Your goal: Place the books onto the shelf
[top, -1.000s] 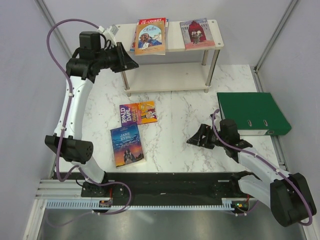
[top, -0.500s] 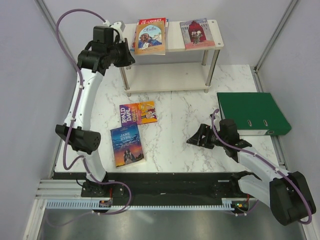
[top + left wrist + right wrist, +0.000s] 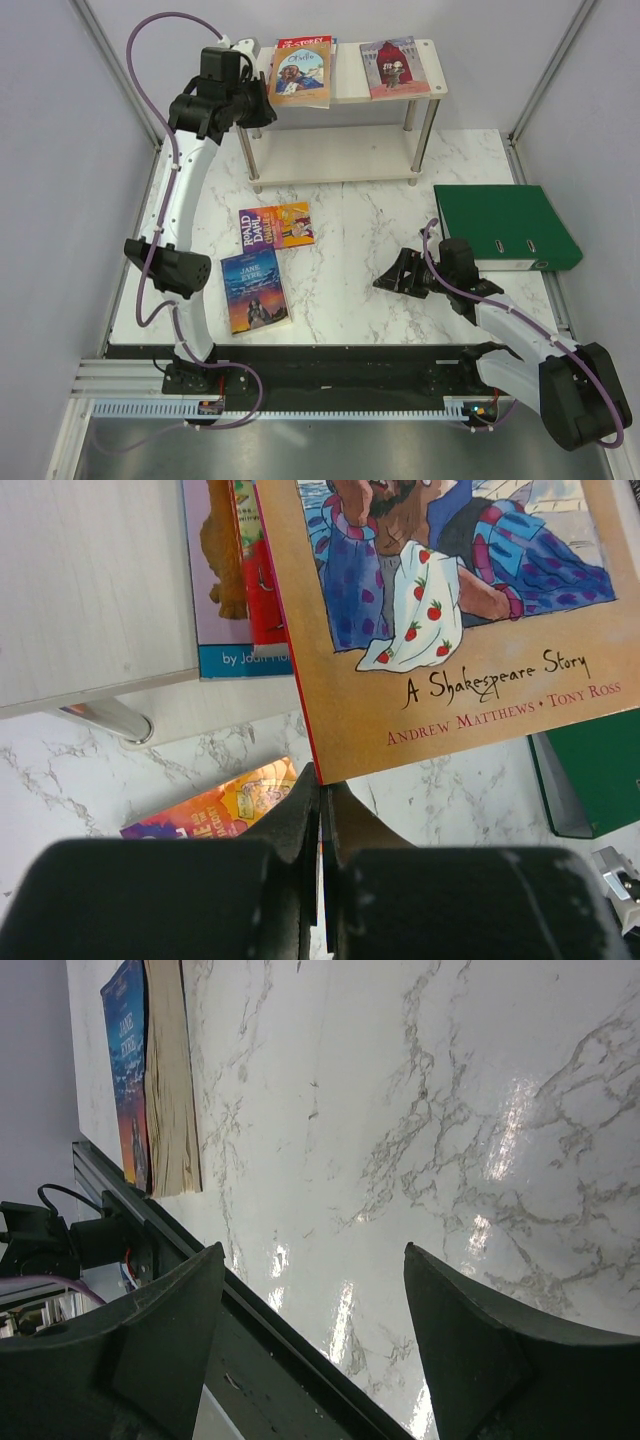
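**Left jaws shut at the tan book's corner on the shelf's top board**

The left gripper [image 3: 320,785] is up at the front-left corner of the shelf [image 3: 348,82], jaws pressed together with nothing between them. The tan book [image 3: 450,630] lies dead ahead of the tips. Its near corner hangs out past the shelf's front edge, and its long axis runs front to back. I can't tell whether the tips actually touch that corner. It looks like a nudge deeper onto the shelf, and the left arm is the only one in reach.

Under the tan book are the red Treehouse [image 3: 265,590] and the blue three-dogs book [image 3: 215,540]. A red-cloak cover [image 3: 395,67] sits further right on the same board.

In front of the shelf and to its left, Roald Dahl [image 3: 275,225] lies flat on the table [image 3: 380,230], with Jane Eyre [image 3: 255,290] nearer the arm bases. The right gripper [image 3: 312,1260] is low, in front of the shelf on the right, jaws spread and holding nothing.
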Robot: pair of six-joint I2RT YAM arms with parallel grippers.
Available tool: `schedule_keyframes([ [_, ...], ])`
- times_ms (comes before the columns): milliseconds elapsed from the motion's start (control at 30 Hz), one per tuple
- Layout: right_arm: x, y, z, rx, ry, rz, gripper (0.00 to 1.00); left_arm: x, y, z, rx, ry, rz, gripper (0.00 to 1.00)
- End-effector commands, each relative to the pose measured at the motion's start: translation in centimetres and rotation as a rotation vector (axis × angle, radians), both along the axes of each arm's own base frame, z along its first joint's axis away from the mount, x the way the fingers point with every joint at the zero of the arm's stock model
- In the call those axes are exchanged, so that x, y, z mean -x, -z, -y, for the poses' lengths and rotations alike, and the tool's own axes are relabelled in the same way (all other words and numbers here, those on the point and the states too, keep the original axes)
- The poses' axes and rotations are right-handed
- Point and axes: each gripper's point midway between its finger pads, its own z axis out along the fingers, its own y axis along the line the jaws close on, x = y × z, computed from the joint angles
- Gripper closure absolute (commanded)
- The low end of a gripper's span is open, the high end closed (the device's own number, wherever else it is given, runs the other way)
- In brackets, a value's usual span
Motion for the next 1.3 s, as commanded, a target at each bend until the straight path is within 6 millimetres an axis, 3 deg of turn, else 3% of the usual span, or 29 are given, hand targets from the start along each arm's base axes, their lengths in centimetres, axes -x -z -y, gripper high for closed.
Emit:
schedule_keyframes([
  [0,-0.3,-0.3,-0.1,-0.006,0.0,0.029,0.2,-1.1,-3.8,-0.4,-0.003,-0.021,0.132,0.98],
  [367,-0.2,-0.2,-0.1,-0.007,-0.001,0.029,0.2,-2.5,-2.6,0.0,0.008,-0.028,0.118,0.98],
  [700,-0.1,0.0,0.0,-0.007,0.001,0.025,0.2,-2.5,-2.0,0.0,0.017,-0.007,0.097,0.98],
  [900,0.0,0.1,0.0,-0.006,0.001,0.022,0.2,-1.0,-0.7,1.4,0.014,0.047,0.053,0.98],
  [1267,0.0,0.2,-0.1,-0.01,0.003,0.018,0.2,0.6,-1.9,6.4,0.018,0.12,0.098,0.98],
])
